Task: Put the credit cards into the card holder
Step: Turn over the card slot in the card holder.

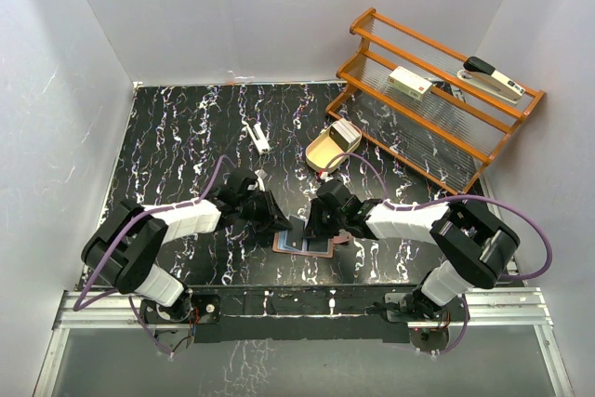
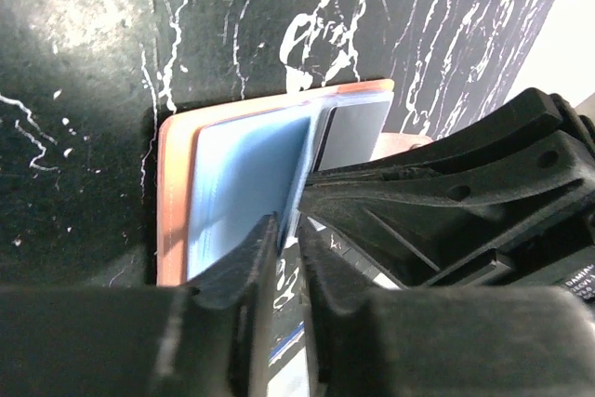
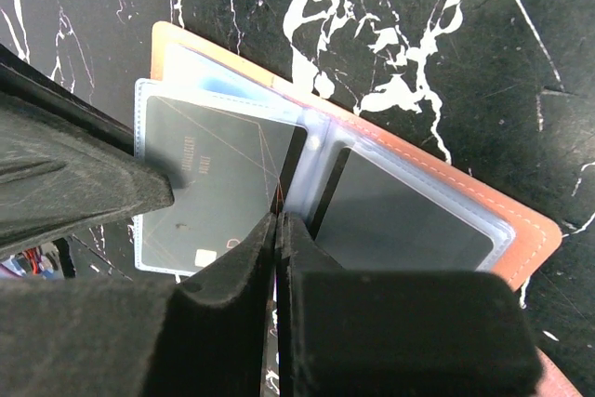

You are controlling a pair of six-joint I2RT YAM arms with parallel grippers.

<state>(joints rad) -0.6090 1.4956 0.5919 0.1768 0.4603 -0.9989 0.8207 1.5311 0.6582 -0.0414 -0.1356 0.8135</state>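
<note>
We count one card holder (image 3: 535, 244), lying open and flat on the black marbled table (image 1: 186, 137) just in front of the two arm bases, its salmon cover down and its clear sleeves facing up. Two dark credit cards (image 3: 223, 174) sit in it, one in the sleeve on each side of the fold, and the left one is tilted up. The right gripper (image 3: 279, 220) comes down on the card holder at that fold. Its two fingers are pressed together, with their tips on the seam between the two sleeves. The left gripper (image 2: 286, 239) reaches in from the card holder's other side. Its fingers are drawn close, and a pale blue sleeve leaf runs into the narrow gap between them. We cannot tell whether they actually pinch it. Beyond the card holder, toward the far wall, stands one tan oval tray (image 1: 316, 163) with a small pale stack at its far end, too small for us to count. Left of the tray, also beyond the card holder, lies one small white object (image 1: 257, 137). Farther beyond the card holder and to its right is one orange wooden rack (image 1: 361, 23), carrying one white box with a red mark (image 1: 409, 83) and one black-and-white stapler (image 1: 493, 79).
</note>
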